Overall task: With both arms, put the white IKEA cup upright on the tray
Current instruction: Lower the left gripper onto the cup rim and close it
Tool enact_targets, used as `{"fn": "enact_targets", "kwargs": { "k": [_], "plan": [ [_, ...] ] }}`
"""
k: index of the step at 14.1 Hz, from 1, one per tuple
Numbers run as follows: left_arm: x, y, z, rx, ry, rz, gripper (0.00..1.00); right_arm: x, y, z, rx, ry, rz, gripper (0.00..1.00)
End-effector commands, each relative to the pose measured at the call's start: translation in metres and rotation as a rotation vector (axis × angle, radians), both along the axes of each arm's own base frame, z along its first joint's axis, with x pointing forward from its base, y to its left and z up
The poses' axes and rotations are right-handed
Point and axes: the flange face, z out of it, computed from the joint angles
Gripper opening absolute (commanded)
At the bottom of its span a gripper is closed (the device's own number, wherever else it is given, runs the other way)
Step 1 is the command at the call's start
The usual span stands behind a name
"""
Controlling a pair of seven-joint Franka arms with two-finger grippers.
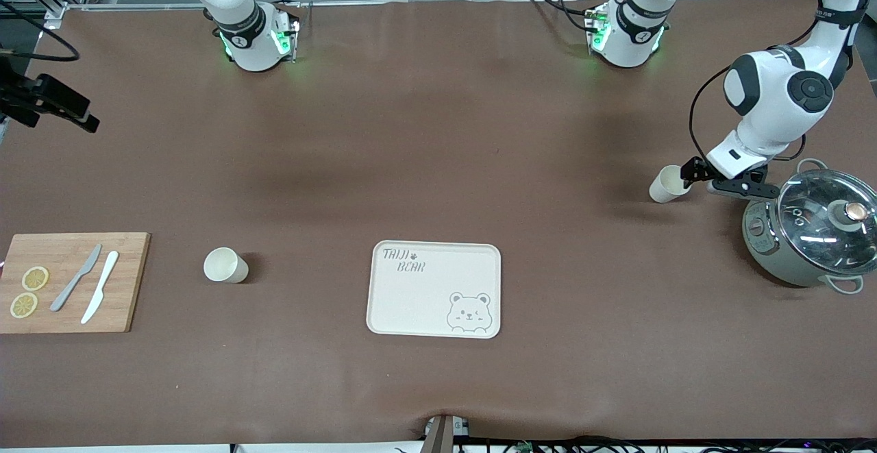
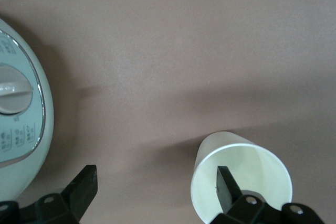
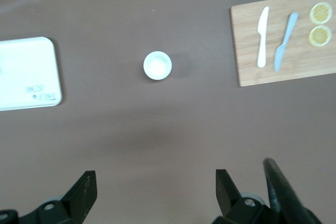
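Observation:
Two white cups stand mouth up on the brown table. One cup (image 1: pixel 667 184) (image 2: pixel 239 174) is at the left arm's end, beside the cooker. My left gripper (image 1: pixel 725 179) (image 2: pixel 156 178) is open low over it, one finger (image 2: pixel 227 186) inside the cup's mouth and the other out over bare table toward the cooker. The second cup (image 1: pixel 225 265) (image 3: pixel 157 65) stands between the cutting board and the cream tray (image 1: pixel 411 302) (image 3: pixel 26 61). My right gripper (image 3: pixel 155 182) hangs open high over the table, with nothing between its fingers.
A grey-green cooker with a glass lid (image 1: pixel 812 234) (image 2: pixel 16 124) sits close by the left gripper. A wooden cutting board (image 1: pixel 127 282) (image 3: pixel 247 45) with two knives and two lemon slices lies at the right arm's end.

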Motion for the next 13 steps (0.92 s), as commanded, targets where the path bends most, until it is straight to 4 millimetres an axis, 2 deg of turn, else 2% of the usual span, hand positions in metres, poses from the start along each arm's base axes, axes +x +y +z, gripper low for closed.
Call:
{"fn": "enact_targets", "kwargs": {
  "k": [1, 11, 13],
  "plan": [
    [-0.014, 0.0, -0.001, 0.011, -0.019, -0.012, 1.0, 0.001, 0.0, 0.002, 0.036, -0.01, -0.005, 1.0],
    [-0.021, 0.001, -0.019, 0.002, 0.005, -0.012, 1.0, 0.002, -0.003, -0.001, 0.013, -0.005, -0.007, 1.0],
    [-0.02, 0.0, -0.027, -0.001, -0.002, -0.013, 1.0, 0.008, -0.001, -0.008, 0.016, 0.003, -0.004, 1.0]
  ]
}}
